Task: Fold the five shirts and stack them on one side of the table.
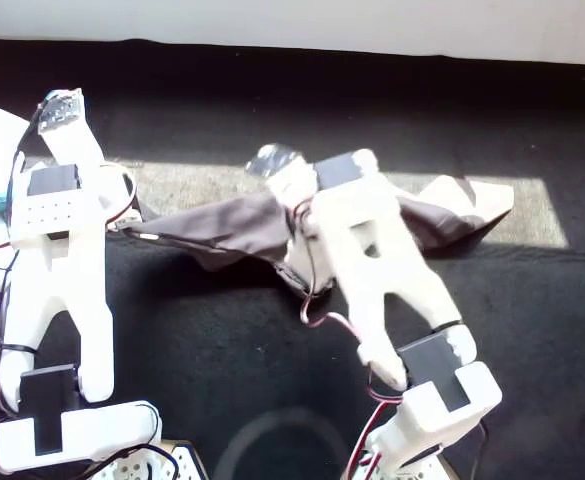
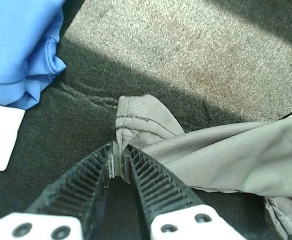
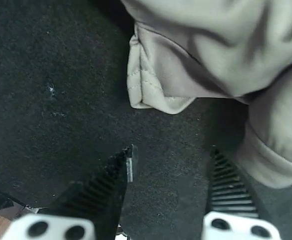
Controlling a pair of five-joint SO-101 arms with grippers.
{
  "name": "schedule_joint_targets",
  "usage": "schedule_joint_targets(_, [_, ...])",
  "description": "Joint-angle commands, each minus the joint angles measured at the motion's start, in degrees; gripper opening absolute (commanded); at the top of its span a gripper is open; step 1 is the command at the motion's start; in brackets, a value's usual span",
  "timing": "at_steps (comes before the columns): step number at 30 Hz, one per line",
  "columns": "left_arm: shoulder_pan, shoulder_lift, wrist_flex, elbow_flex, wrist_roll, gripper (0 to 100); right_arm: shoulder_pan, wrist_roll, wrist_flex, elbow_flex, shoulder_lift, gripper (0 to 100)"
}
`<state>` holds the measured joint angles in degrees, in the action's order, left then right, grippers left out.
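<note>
Pinching grey mesh-fabric shirt (image 2: 225, 150) by its hem in tight-closed left gripper (image 2: 118, 150), probably to stretch it flat; holding right gripper (image 3: 171, 152) wide apart, empty, beside a cuff.

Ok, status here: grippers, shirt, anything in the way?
Left gripper shut on edge of grey shirt. Right gripper open over dark table, holding nothing. Blue shirt lies apart, not blocking.

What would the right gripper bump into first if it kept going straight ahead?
Probably the grey shirt. The right gripper has its jaws open over the dark table cover, and the shirt's folded hem lies straight ahead, though how far is hard to tell.
</note>
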<state>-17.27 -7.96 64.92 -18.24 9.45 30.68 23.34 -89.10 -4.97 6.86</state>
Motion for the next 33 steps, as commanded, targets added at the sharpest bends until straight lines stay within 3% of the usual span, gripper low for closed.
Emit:
schedule_joint_targets(1, [-0.84, -1.89, -0.70, 0.40, -0.44, 1, 2.42, 0.44, 7.87, -6.99, -3.03, 27.8])
schedule_joint_targets(14, [-0.75, -1.98, -0.70, 0.40, -0.44, 1, 6.02, 0.44, 25.80, -17.80, -1.01, 26.5])
schedule_joint_targets(21, [-0.57, -1.98, 2.11, 0.75, -0.44, 1, -0.66, 0.53, 30.73, -17.36, 5.05, 2.4])
schedule_joint_targets(30, [0.04, -2.07, 4.31, 1.01, -0.44, 1, -11.56, 0.88, 18.33, -9.63, -16.31, 0.5])
schedule_joint_targets(33, [2.68, -2.07, 9.05, 4.44, -0.44, 1, -14.55, 0.97, 12.88, -4.35, -24.04, 0.5])
